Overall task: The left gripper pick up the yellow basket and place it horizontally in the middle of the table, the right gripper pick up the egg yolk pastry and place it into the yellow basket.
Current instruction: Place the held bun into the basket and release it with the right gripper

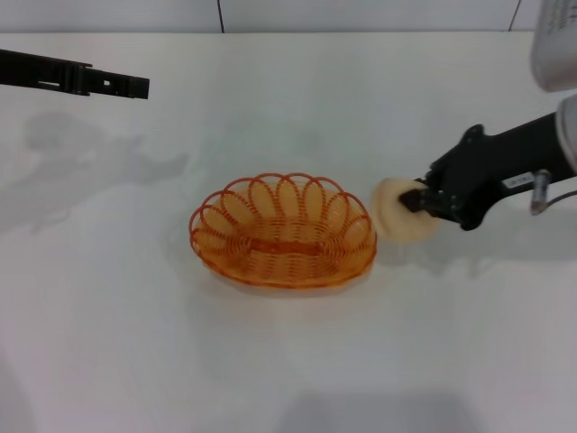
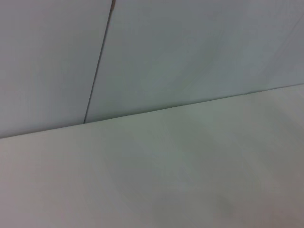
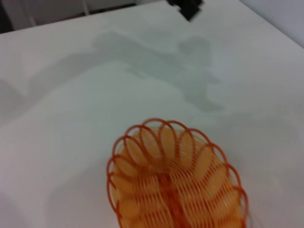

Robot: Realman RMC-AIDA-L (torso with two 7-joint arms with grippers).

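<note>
The yellow basket lies lengthwise across the middle of the white table, empty, and fills the lower part of the right wrist view. Just right of its rim hangs the pale egg yolk pastry, raised off the table. My right gripper, black with a small white label, is shut on the pastry from the right. My left gripper is held high at the far left, away from the basket, and its dark tip shows in the right wrist view.
The left wrist view shows only bare table and a grey wall panel seam. The table's far edge meets the wall at the back. Arm shadows fall on the table's left part.
</note>
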